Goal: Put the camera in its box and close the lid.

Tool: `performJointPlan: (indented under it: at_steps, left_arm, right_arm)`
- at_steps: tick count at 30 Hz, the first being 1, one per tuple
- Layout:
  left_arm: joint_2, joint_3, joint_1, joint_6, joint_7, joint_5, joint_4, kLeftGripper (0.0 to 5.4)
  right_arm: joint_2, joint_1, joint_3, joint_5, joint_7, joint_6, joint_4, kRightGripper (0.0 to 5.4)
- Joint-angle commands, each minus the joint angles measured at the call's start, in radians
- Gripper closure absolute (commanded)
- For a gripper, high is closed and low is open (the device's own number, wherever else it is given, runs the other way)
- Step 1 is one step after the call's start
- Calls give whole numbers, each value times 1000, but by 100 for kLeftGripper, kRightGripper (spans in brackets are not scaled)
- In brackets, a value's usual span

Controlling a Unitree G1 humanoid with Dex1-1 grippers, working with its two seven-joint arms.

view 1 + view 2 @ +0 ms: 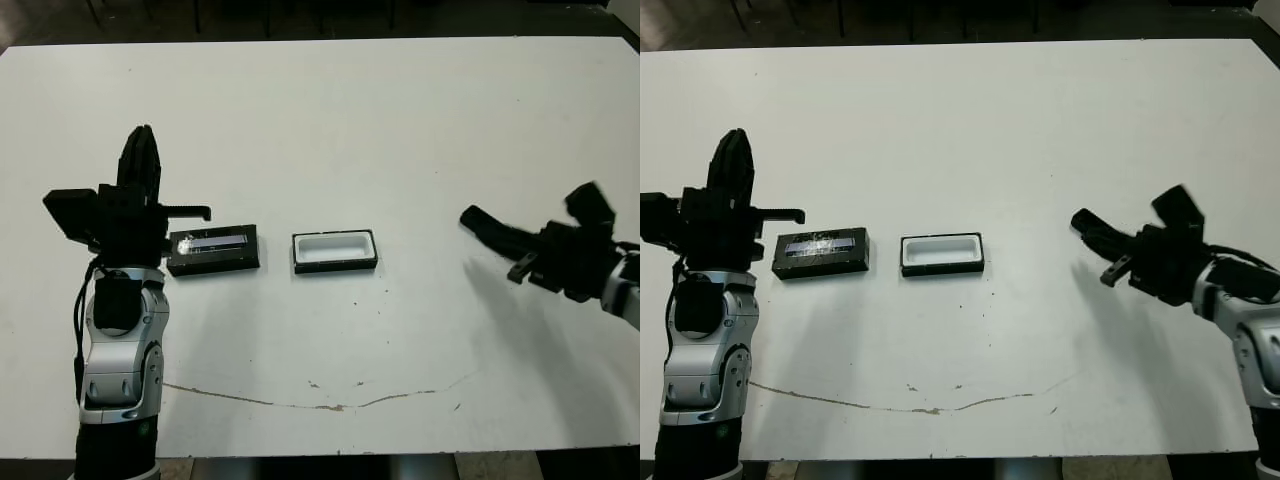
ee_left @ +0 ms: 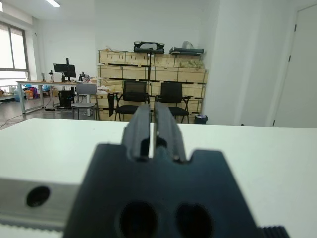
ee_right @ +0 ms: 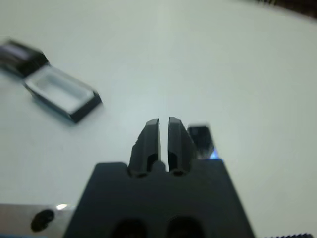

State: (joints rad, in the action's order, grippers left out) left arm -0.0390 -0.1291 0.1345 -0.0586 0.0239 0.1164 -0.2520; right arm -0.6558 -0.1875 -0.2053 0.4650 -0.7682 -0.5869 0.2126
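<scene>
While the box (image 1: 335,251) sits open near the middle of the white table (image 1: 400,120), white lining facing up and nothing in it, the lid (image 1: 213,249) lies flat just to its left with a small gap between them, silvery strip on top. So the two are side by side in a row, not touching.

The left gripper (image 2: 151,106) is up off the table on the left side, just left of the lid, fingers pointing toward the far edge. Its jaws are pretty much together, just a thin slit, nothing in them.

The right gripper (image 3: 164,120) is way over on the right, well apart from the box, pointing left toward it and kinda blurry in the head views. Jaws there are also squeezed to a narrow slit with nothing between them.

The camera (image 3: 200,140) only really shows in the right wrist view: a dark bar with a bluish glint, right beside the right gripper's fingers and partly hidden behind the gripper body. It's not between the fingers, and it's not in the box. I honestly can't pick it out from the black fingers in the head views.
</scene>
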Motion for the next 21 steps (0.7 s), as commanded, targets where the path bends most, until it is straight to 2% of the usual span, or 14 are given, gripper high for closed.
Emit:
performJointPlan:
  at_steps: [1,5,9,12,15,21]
  left_arm:
    - [-5,-2,-18,18,0,2,8,540]
    - [-8,-2,-19,17,0,0,9,540]
    - [-10,-2,-21,11,1,-7,11,540]
    - [-8,-3,-22,10,0,-4,12,540]
    - [-8,-2,-23,11,-2,-9,10,540]
    - [-7,-1,-25,21,-6,-9,4,540]
  right_arm:
    - [3,6,-40,34,-8,29,20,538]
    - [0,0,-84,73,14,41,46,538]
    - [-40,-1,-105,57,17,59,51,509]
    - [-70,-11,-90,26,-6,82,-9,461]
    - [-92,-24,-47,-20,-57,142,-106,406]
    - [-124,-53,44,-98,-111,154,-220,303]
